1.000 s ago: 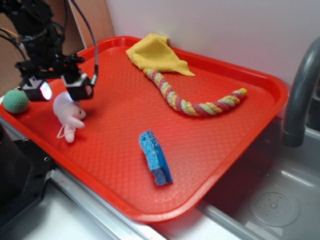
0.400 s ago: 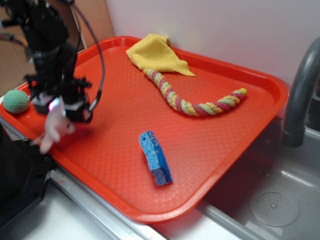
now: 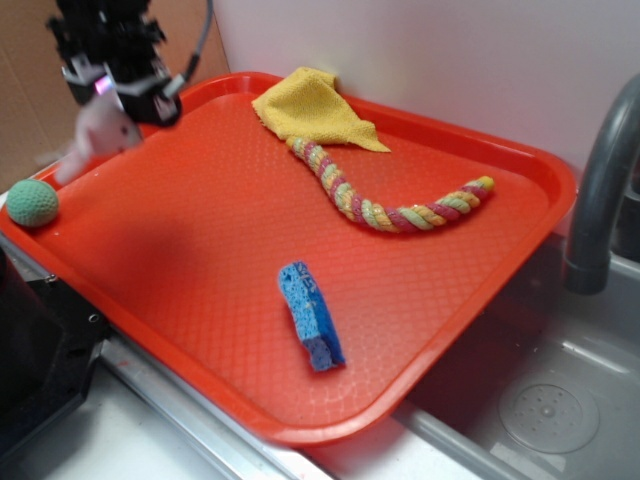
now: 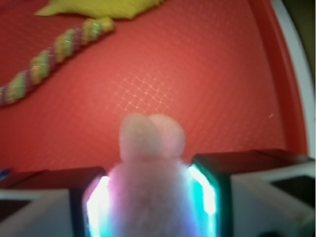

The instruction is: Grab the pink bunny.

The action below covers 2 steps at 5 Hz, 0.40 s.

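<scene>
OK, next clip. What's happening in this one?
The robot's gripper is shut on the small pale-pink fuzzy plush bunny and holds it in the air above the far left corner of the red plastic tray. The wrist view shows the bunny squeezed between the two fingers. The teal-green knitted ball, yellow cloth, multicoloured braided rope and blue sponge lie on the tray.
</scene>
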{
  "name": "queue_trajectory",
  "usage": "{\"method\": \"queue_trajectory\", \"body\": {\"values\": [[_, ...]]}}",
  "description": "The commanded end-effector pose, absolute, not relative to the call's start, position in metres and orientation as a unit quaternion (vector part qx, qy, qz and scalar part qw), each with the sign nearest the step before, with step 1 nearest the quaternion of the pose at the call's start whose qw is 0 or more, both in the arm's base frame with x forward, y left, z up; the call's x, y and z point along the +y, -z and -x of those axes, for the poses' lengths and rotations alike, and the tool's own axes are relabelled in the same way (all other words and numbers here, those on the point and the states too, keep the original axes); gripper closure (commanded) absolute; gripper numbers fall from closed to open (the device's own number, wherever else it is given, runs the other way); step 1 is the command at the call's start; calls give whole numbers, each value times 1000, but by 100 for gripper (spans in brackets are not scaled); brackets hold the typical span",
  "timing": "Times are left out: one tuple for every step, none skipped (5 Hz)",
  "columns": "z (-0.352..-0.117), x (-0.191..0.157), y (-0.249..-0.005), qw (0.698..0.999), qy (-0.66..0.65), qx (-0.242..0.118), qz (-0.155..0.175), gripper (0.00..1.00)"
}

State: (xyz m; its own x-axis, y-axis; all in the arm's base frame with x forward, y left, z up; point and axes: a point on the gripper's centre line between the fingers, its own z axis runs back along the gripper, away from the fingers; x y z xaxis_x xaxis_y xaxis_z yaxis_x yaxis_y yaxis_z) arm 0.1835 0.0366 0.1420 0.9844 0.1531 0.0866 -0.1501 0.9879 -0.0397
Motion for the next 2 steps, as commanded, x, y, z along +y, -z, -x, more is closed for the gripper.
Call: {"method": "queue_trajectory", "body": {"values": [[-161,28,-203,998,11,-64,-4,100],[-159,18,-202,998,17,-56,5,100]]}}
